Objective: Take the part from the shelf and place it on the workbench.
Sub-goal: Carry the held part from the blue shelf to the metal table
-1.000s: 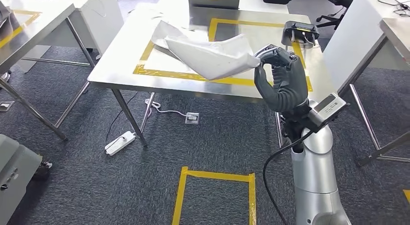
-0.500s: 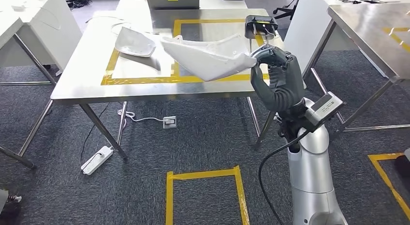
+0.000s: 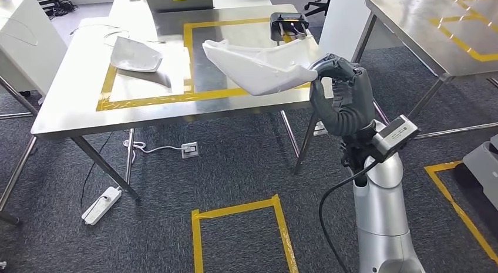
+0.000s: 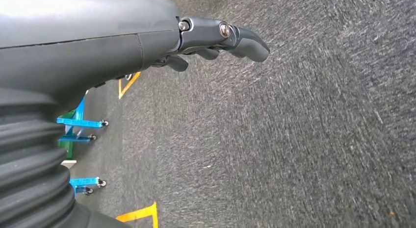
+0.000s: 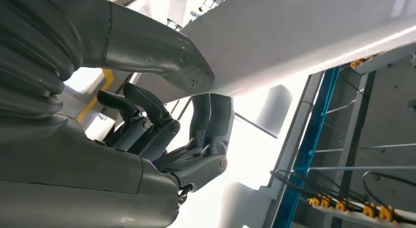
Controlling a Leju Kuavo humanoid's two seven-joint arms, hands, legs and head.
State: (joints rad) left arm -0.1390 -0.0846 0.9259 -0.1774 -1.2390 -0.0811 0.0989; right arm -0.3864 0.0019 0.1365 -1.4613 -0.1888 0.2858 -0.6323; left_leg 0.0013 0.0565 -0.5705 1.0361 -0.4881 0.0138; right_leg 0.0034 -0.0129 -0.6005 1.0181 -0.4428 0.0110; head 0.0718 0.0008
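Room: grey carpet floor (image 3: 246,167) with yellow tape outlines. One steel surface (image 3: 70,103) ahead, marked with a yellow tape rectangle (image 3: 152,98); a second steel table (image 3: 423,20) stands at the far right, an open aisle between them.

On the surface: one small white shell (image 3: 136,54) inside the tape, left side; one black device (image 3: 289,26) at the far right edge.

White parts: two counted, the shell and one large white part (image 3: 258,67). The large part is held by the right hand (image 3: 340,97) at its right end, raised above the surface's front right corner.

Left hand (image 4: 216,39): holds nothing, fingers loosely extended over bare carpet.

Under the surface: one white power strip (image 3: 101,204).
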